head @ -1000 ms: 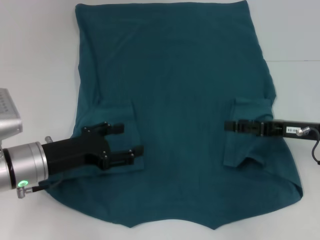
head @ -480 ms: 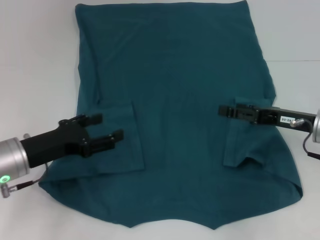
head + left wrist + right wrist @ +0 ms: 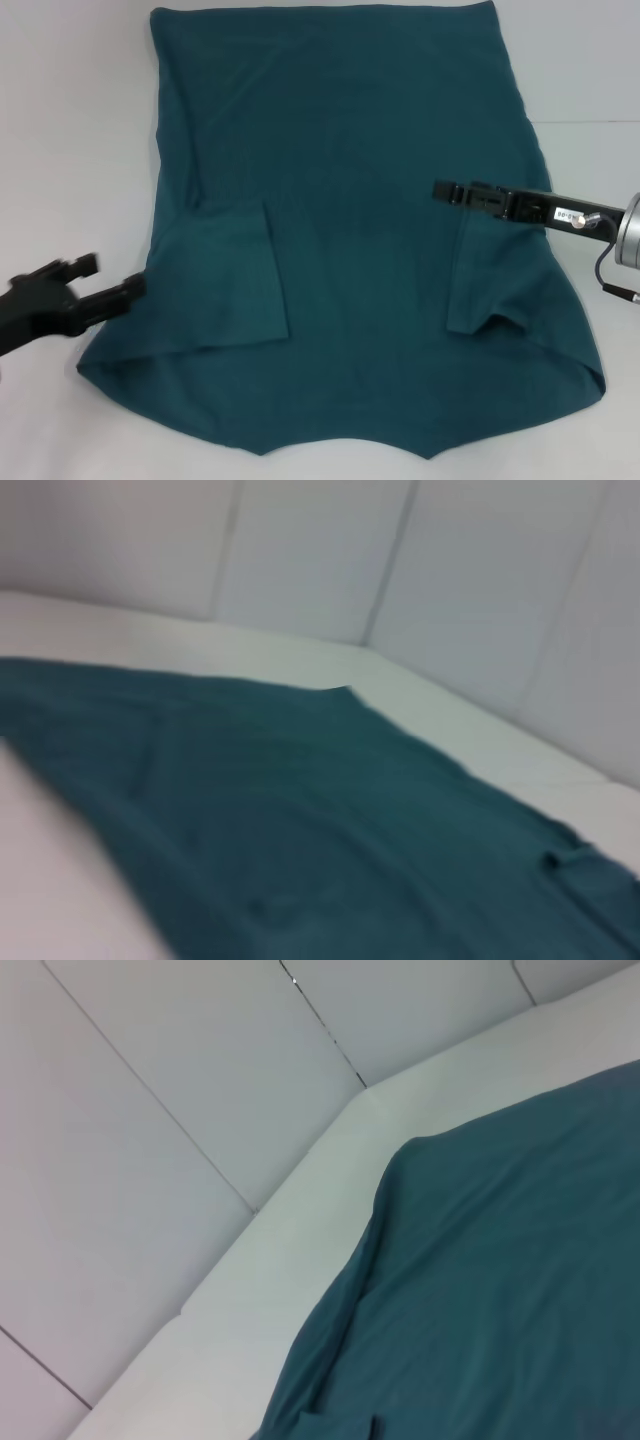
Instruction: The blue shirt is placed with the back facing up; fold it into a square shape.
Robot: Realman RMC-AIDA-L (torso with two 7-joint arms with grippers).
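The large, plain dark teal-blue short-sleeved shirt of soft knit fabric point(image 3: 350, 230) was seen spread flat on the white table surface point(image 3: 70, 120), filling most of the head view. Both sleeves were found folded inward onto the body of the garment: the one on the robot's left lay as a flat rectangular flap point(image 3: 225, 275), and the one on the right as a narrower flap with a small puckered notch at its near edge point(image 3: 495, 285). The near hem of the fabric was curved and slightly scalloped, while the far edge ran straight.

The black left gripper point(image 3: 108, 280) was seen at the left edge of the head view, over the bare table just beside the shirt's left border. Its two fingers were spread apart with nothing between them — no cloth was held.

The black right gripper point(image 3: 445, 189) was extended over the right part of the shirt, near the top of the folded right sleeve. It was viewed edge-on as a thin bar, so whether its jaws stood apart or together could not be told, nor whether the cloth was touched.

In both wrist views only the teal fabric point(image 3: 300, 820) point(image 3: 500, 1290), the white table and pale panelled walls point(image 3: 150, 1110) were shown.
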